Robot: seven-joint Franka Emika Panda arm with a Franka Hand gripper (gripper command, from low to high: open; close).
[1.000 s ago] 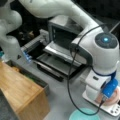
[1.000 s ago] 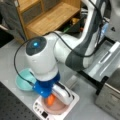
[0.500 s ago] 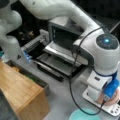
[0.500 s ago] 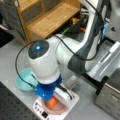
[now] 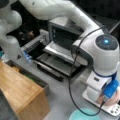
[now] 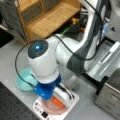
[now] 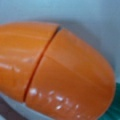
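A: Where the arm comes down in a front view, what sits under the gripper?

B: A pink plate on a white scale at that view's bottom right, the gripper low over it. A teal bowl lies just beside the scale, a wooden cabinet at bottom left, and a toaster oven with its door down stands behind.

A: And in a front view from the opposite side?

B: The gripper is down on the plate, touching an orange carrot that lies on it. The scale rests on the grey bench, the bowl just to its left.

A: The wrist view?

B: The carrot fills it, a cut line running across it. Whether the gripper is clenched or released, I cannot tell
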